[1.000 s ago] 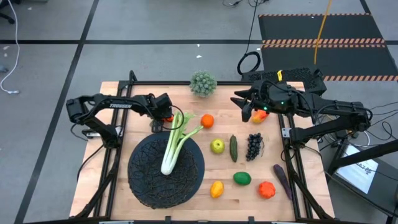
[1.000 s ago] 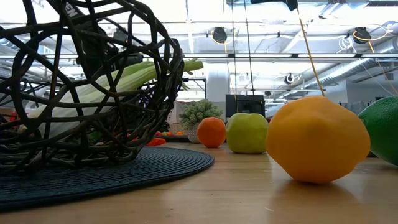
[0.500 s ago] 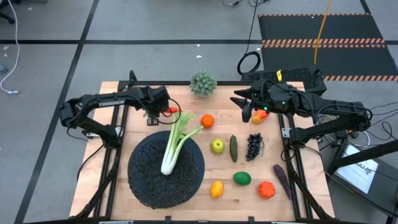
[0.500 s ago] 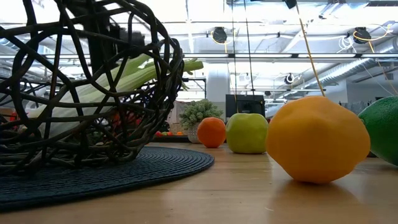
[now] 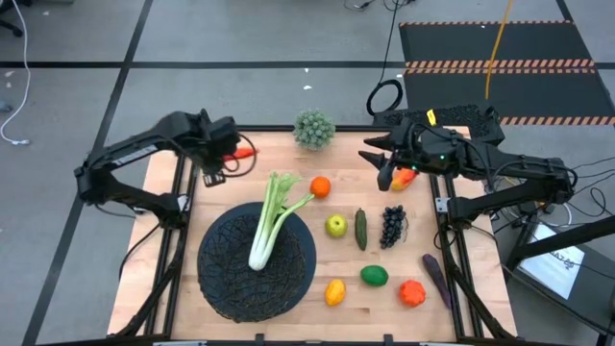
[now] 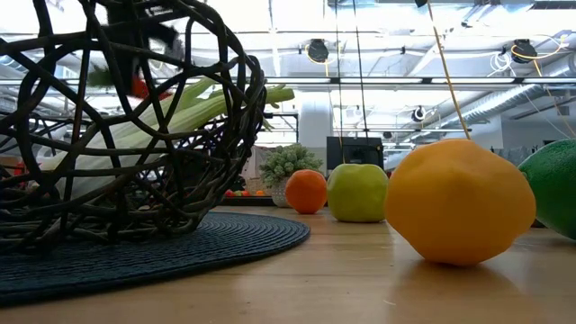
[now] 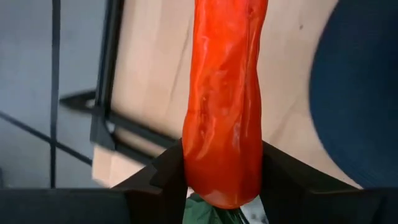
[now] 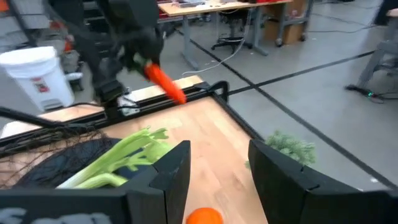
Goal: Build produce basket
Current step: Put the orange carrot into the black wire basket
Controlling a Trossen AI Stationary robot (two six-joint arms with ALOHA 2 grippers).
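My left gripper (image 5: 231, 154) hovers over the far-left part of the table, shut on the orange carrot (image 5: 245, 152). The black woven basket (image 5: 231, 279) sits near the front left. The pale green celery (image 5: 269, 216) lies in it, its root end inside and its leafy tips over the far rim. My right gripper (image 5: 380, 165) is open (image 8: 219, 162) above the far right of the table, just left of the red-yellow mango (image 5: 404, 177), and touches nothing. My left gripper pinches the carrot between its two fingers (image 7: 165, 174) near the thick end (image 7: 221, 177), where green leaves show. The carrot's tapered length (image 7: 227, 74) sticks out beyond the fingertips. In the right wrist view the carrot (image 8: 165, 84) slants down from the gripper, lifted clear of the table.
Right of the basket lie the orange (image 5: 320, 186), green apple (image 5: 335, 226), dark cucumber (image 5: 360, 229) and grapes (image 5: 392, 226). Near the front edge are the lemon (image 5: 334, 291), lime (image 5: 374, 276), tomato (image 5: 411, 293) and a dark purple vegetable (image 5: 435, 279). A spiky ball plant (image 5: 313, 128) stands at the far edge.
My left gripper has risen from beside the basket's far rim and moved toward the table's far-left corner, carrying the carrot up off the table. The right arm and the other produce have stayed put.
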